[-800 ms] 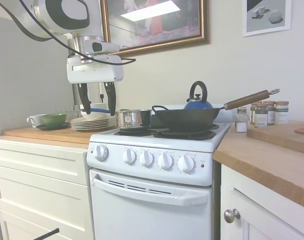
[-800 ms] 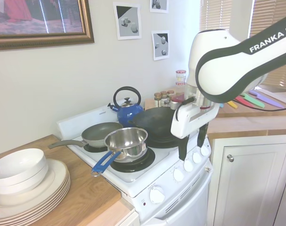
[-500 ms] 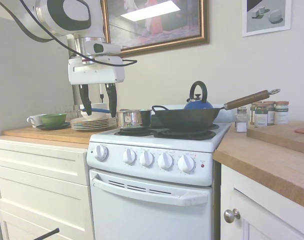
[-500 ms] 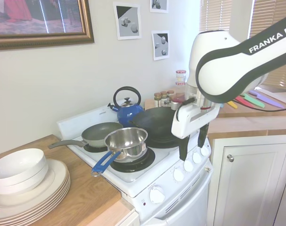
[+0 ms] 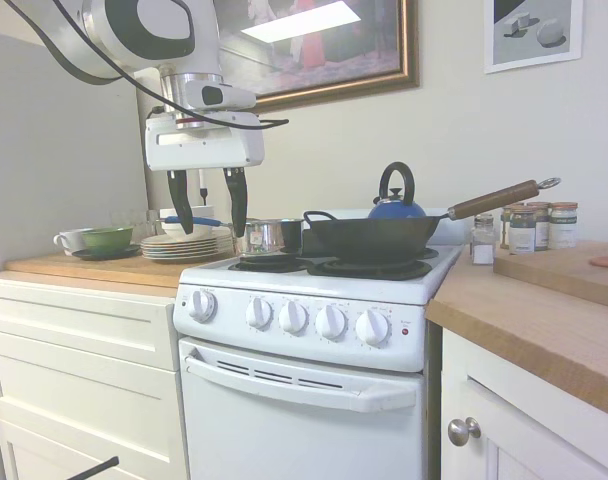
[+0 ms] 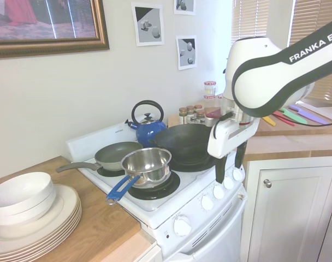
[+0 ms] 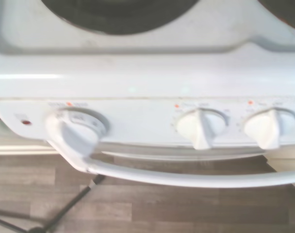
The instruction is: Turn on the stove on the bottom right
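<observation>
The white stove point(image 5: 304, 345) has black burners and a row of round white knobs point(image 5: 330, 321) on its front panel, with a small red light point(image 5: 405, 331) at the row's right end. My gripper point(image 5: 212, 228) hangs open and empty in the air above the front of the stove, fingers pointing down, touching nothing. In the second exterior view the gripper point(image 6: 229, 172) shows just above the knobs point(image 6: 218, 191). The blurred wrist view looks down on three knobs point(image 7: 201, 127), a red light point(image 7: 25, 122) and the oven-door handle point(image 7: 186, 177).
On the burners stand a steel saucepan point(image 6: 147, 164) with a blue handle, a black wok point(image 5: 369, 238) with a wooden handle, a blue kettle point(image 5: 397, 205) and a frying pan point(image 6: 117, 154). Stacked plates point(image 6: 40, 221) lie on the left counter, spice jars point(image 5: 534, 226) on the right.
The gripper has shifted a little to the right in both exterior views, staying open and at about the same height. Nothing on the stove has moved.
</observation>
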`<action>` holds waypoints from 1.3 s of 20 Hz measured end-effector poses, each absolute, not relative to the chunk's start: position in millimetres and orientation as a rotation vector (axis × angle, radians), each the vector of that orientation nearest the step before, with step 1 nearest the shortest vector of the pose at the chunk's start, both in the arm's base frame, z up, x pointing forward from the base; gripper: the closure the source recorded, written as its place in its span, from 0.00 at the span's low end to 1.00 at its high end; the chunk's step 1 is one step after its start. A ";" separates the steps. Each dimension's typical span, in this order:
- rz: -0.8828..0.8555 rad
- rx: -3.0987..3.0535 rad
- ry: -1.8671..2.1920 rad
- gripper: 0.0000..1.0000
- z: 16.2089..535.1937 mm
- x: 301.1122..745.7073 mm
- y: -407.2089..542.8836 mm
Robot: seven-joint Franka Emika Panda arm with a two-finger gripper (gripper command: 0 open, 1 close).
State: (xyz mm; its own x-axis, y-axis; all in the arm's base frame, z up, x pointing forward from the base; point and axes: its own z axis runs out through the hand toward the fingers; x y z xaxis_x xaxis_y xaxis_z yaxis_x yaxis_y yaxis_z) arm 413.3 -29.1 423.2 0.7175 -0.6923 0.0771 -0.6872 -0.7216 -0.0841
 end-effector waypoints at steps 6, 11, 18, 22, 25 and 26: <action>-0.099 -2.872 1.191 1.00 402.7 416.5 -61.3; -0.076 -2.878 1.217 1.00 386.1 424.3 -81.8; -0.072 -2.885 1.265 1.00 369.3 430.0 -110.4; -0.086 -2.897 1.269 1.00 361.2 431.2 -124.0; -0.103 -2.906 1.272 1.00 359.1 431.3 -135.2; -0.108 -2.910 1.271 1.00 358.4 431.7 -138.4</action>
State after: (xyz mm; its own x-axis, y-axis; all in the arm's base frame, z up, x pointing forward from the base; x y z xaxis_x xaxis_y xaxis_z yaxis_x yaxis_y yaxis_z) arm 431.7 -138.4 358.4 0.6776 -0.7314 0.0762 -0.7338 -0.6793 0.0052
